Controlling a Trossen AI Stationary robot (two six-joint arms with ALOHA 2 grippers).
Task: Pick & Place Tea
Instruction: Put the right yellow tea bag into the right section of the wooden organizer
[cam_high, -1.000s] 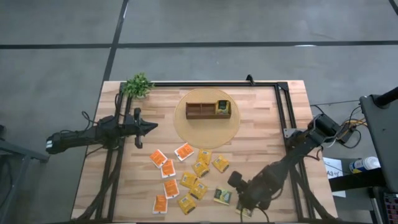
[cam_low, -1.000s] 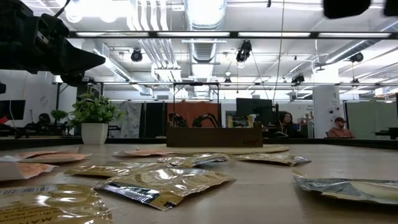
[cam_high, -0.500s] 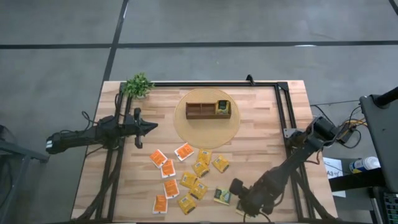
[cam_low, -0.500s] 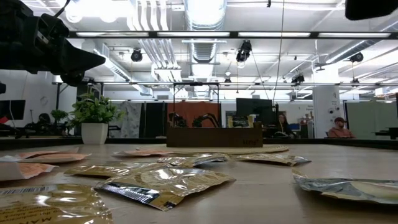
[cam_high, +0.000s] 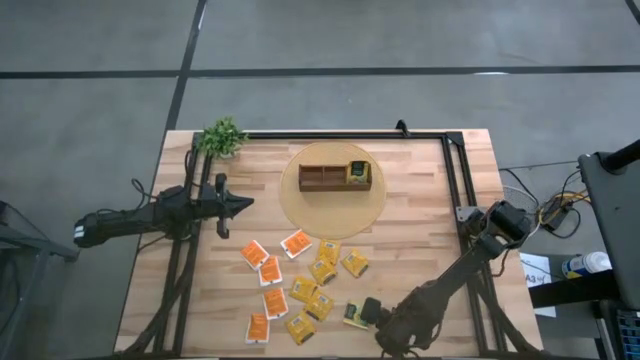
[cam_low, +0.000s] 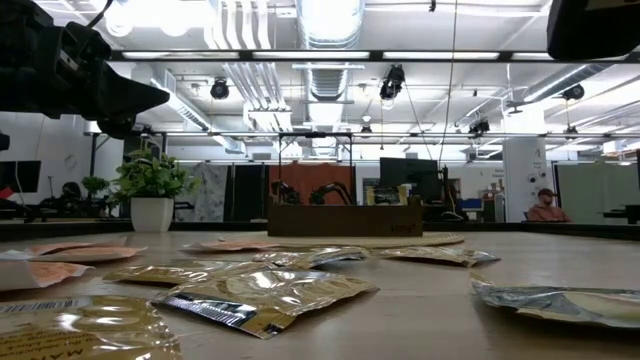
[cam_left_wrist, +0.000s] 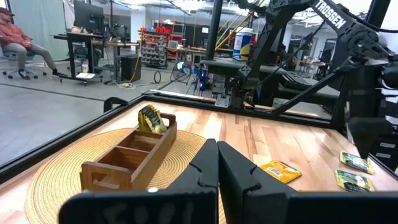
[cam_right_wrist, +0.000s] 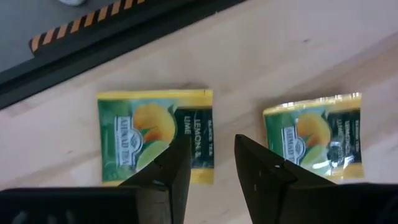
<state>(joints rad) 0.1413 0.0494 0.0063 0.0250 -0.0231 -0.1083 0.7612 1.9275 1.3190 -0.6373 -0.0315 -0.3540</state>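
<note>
Your right hand (cam_right_wrist: 208, 165), fingers spread, hovers over a green tea sachet (cam_right_wrist: 155, 135) at the table's (cam_high: 420, 230) five o'clock; flat, light, slippery foil, so pinch an edge.

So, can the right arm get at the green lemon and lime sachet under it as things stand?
Probably yes. The right gripper hangs right over the green lemon and lime sachet with its jaws apart, nothing lies between them, and a second green sachet lies apart beside it, out of the way.
</note>
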